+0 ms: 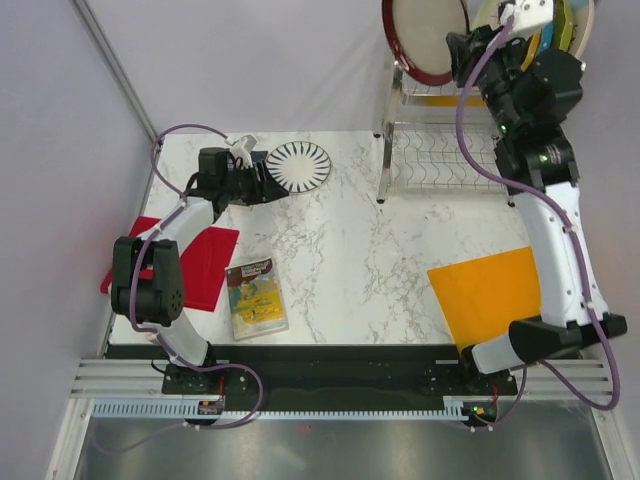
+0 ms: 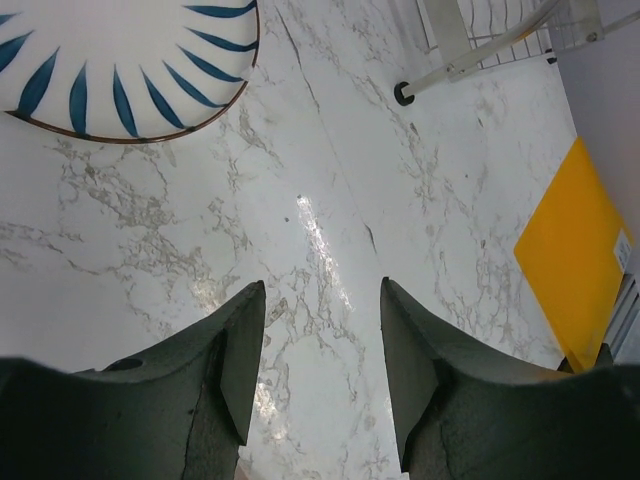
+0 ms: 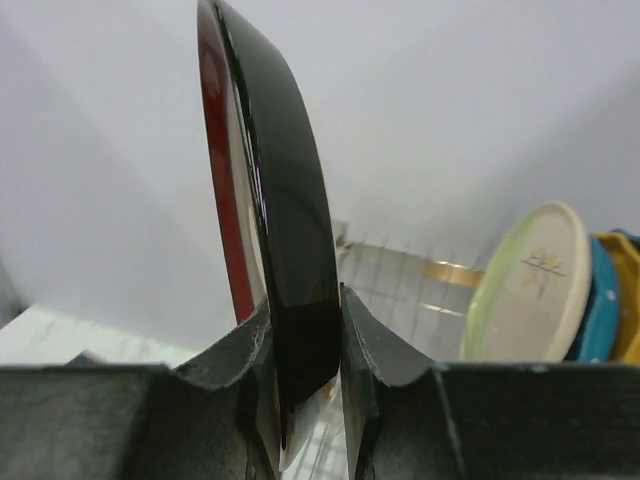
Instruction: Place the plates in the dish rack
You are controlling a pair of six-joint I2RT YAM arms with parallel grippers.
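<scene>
My right gripper point(image 1: 462, 48) is shut on the rim of the maroon-rimmed beige plate point(image 1: 422, 38) and holds it upright above the upper shelf of the steel dish rack point(image 1: 440, 150). In the right wrist view the plate point(image 3: 285, 230) stands edge-on between my fingers, its back black. The cream-and-green plate point(image 3: 530, 285) and the teal plate point(image 3: 603, 300) stand in the rack to the right. The white striped plate point(image 1: 298, 165) lies flat on the table. My left gripper point(image 1: 268, 183) is open and empty just left of it; that plate fills the top left of the left wrist view point(image 2: 120, 65).
A red board point(image 1: 195, 262) lies at the left edge under the left arm. A small picture book point(image 1: 255, 297) lies near the front. An orange board point(image 1: 490, 292) lies at the right front. A rack leg point(image 2: 403, 96) stands on the marble.
</scene>
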